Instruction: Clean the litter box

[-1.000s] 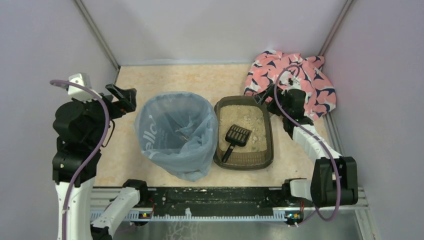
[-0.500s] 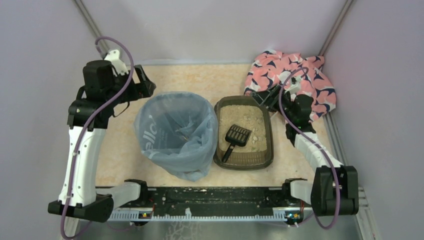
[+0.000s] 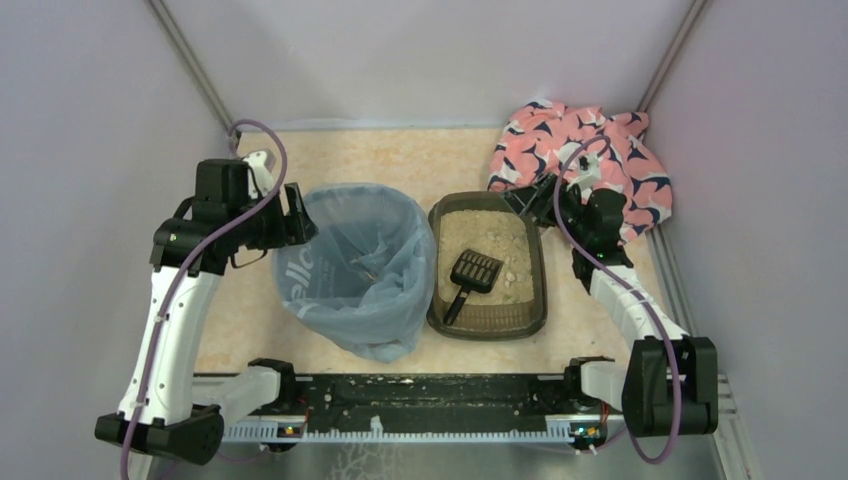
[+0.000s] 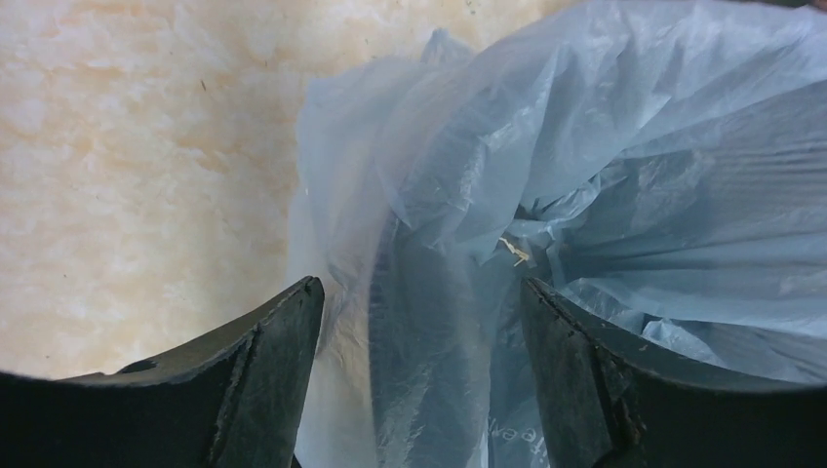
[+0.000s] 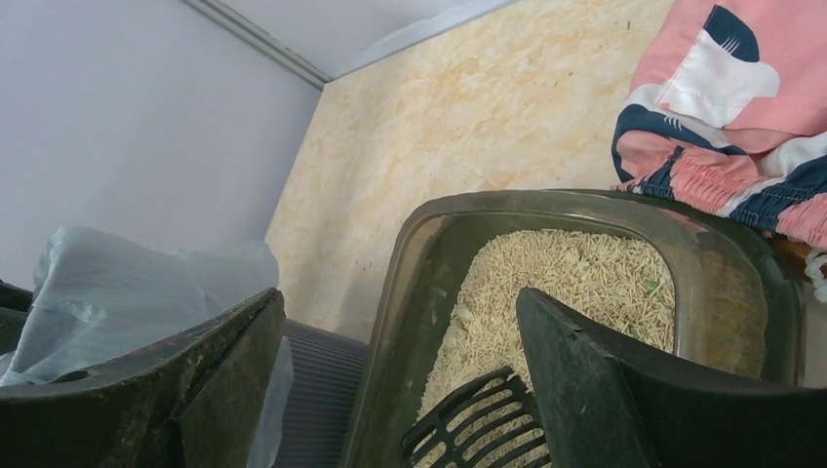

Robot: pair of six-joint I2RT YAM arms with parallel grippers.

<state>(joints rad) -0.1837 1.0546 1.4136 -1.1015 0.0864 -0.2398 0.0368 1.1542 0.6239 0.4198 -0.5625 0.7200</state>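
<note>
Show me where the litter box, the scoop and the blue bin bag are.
litter box (image 3: 490,323): top view, near rim of the brown tray.
scoop (image 3: 476,270): top view, slotted black head.
blue bin bag (image 3: 300,272): top view, left outer side.

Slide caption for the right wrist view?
Open right gripper poised at the litter box, black scoop lying inside.

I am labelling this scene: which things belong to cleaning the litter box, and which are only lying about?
For the job: litter box; black slotted scoop lying in it; bin lined with a blue bag.
Lying about: pink patterned cloth by the litter box's far right corner.
</note>
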